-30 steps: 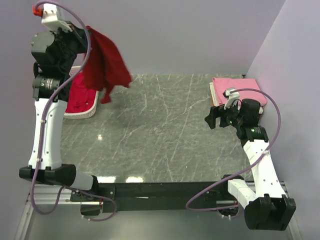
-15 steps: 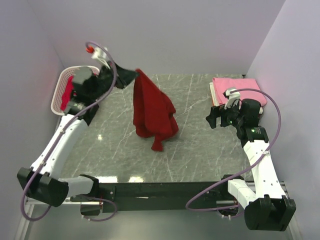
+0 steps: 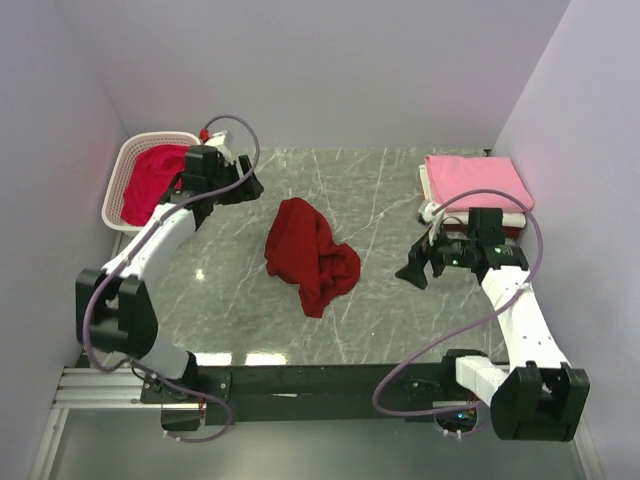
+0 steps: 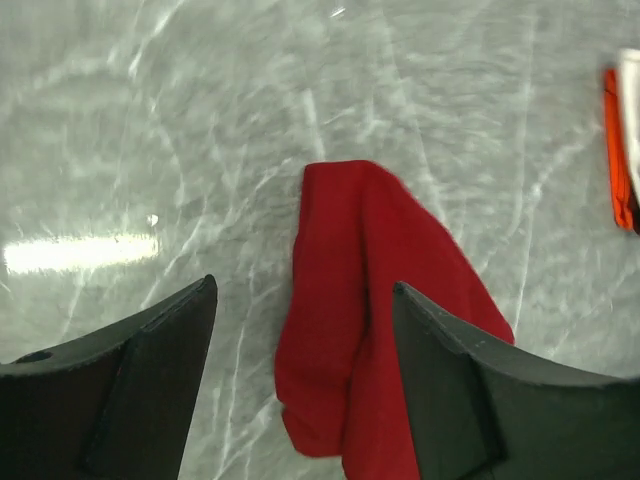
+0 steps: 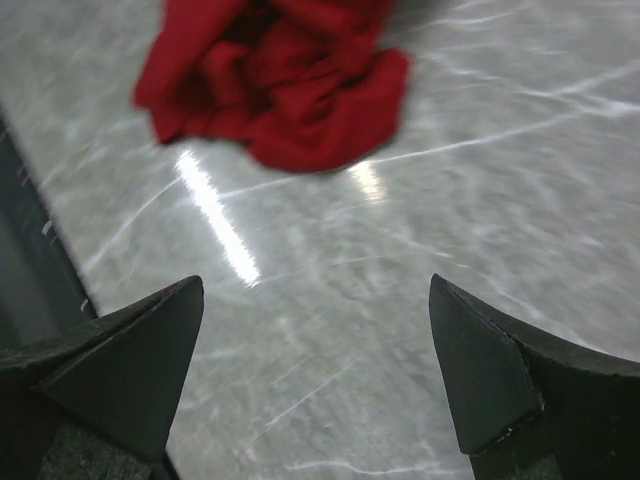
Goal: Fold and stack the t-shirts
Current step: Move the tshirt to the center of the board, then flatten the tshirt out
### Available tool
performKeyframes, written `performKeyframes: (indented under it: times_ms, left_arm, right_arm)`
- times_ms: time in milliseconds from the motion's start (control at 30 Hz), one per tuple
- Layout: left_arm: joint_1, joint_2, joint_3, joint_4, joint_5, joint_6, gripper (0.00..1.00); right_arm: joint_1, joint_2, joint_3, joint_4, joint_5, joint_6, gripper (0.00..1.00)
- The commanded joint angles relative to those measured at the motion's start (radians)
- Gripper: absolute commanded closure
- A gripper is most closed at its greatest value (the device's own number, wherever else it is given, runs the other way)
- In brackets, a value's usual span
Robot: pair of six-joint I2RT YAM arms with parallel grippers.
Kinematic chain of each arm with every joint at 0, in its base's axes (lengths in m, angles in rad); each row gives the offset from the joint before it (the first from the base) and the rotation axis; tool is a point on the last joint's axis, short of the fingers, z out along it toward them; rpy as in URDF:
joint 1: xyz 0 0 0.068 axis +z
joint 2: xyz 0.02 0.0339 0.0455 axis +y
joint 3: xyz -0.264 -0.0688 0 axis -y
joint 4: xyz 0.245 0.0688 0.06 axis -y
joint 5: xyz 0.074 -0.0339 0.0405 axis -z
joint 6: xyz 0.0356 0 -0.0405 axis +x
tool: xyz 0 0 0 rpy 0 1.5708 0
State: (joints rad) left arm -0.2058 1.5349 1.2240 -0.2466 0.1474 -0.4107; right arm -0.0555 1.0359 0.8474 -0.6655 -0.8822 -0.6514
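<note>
The dark red t-shirt (image 3: 308, 255) is seen in a crumpled heap in the middle of the table (image 3: 400, 320). It is not spread flat, so no fold can be made yet. A brighter crimson t-shirt (image 3: 150, 180) is left in the white basket (image 3: 116, 185) at the far left. At the far right a folded pink t-shirt (image 3: 475, 180) is laid on top of something pale, which may be a folded white one, but this part is too small to be sure.

The left gripper (image 4: 302, 292) is held above the far left end of the heap. Its jaws are wide apart and nothing is gripped. The right gripper (image 5: 315, 285) is held to the right of the heap, pointed toward it, with its jaws wide apart too, and nothing is held.

Things could go wrong from here. If the heap is pinched in its thick middle, many layers could be caught at once, and the shirt would be lifted as a lump. If only one side is pulled, the cloth could be slid along the smooth table and left twisted. The folded pile could be bumped by the right arm, since it is close by.
</note>
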Motion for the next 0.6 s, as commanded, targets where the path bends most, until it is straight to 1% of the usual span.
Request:
performKeyframes:
  times_ms: [0,33,100,133,167,200,233,300,333,367,400,467,500,567]
  left_arm:
    - [-0.058,-0.169,0.051,-0.063,0.077,0.174,0.24]
    - [-0.079,-0.179,0.008,-0.074,0.177,0.173,0.24]
    - [-0.116,-0.214,-0.058,-0.074,0.236,0.145,0.25]
    - [-0.163,-0.226,-0.133,-0.066,0.254,0.121,0.26]
    - [-0.194,-0.24,-0.171,-0.056,0.247,0.106,0.28]
    - [-0.225,-0.266,-0.208,-0.028,0.235,0.087,0.3]
    - [-0.284,-0.28,-0.281,-0.004,0.227,0.051,0.32]
    - [-0.348,-0.304,-0.336,0.03,0.178,0.01,0.36]
    - [-0.409,-0.306,-0.368,0.047,0.149,-0.032,0.37]
    - [-0.44,-0.303,-0.379,0.052,0.121,-0.052,0.38]
    - [-0.498,-0.299,-0.383,0.055,0.05,-0.078,0.4]
    - [-0.556,-0.291,-0.402,0.082,-0.027,-0.099,0.41]
    - [-0.604,-0.273,-0.402,0.087,-0.107,-0.111,0.44]
    - [-0.641,-0.246,-0.39,0.09,-0.184,-0.123,0.46]
  right_arm:
    - [0.051,0.036,-0.008,-0.175,-0.185,-0.335,0.01]
    - [0.086,0.056,-0.007,-0.175,-0.185,-0.341,0.02]
    - [0.173,0.065,-0.027,-0.114,-0.152,-0.268,0.04]
    - [0.209,0.064,-0.04,-0.009,-0.083,-0.217,0.04]
    - [0.238,0.065,-0.054,0.039,-0.049,-0.136,0.04]
    - [0.293,0.076,-0.074,0.079,-0.016,-0.104,0.04]
    - [0.31,0.087,-0.073,0.13,0.003,-0.076,0.05]
    - [0.333,0.131,-0.054,0.159,0.0,0.011,0.11]
    - [0.341,0.151,-0.045,0.182,-0.007,0.048,0.14]
    - [0.342,0.17,-0.027,0.196,-0.017,0.126,0.19]
    - [0.345,0.206,-0.024,0.216,-0.021,0.169,0.21]
    - [0.368,0.248,-0.012,0.262,0.002,0.266,0.24]
    - [0.379,0.289,-0.005,0.262,0.034,0.28,0.26]
    - [0.41,0.329,0.019,0.273,0.071,0.332,0.28]
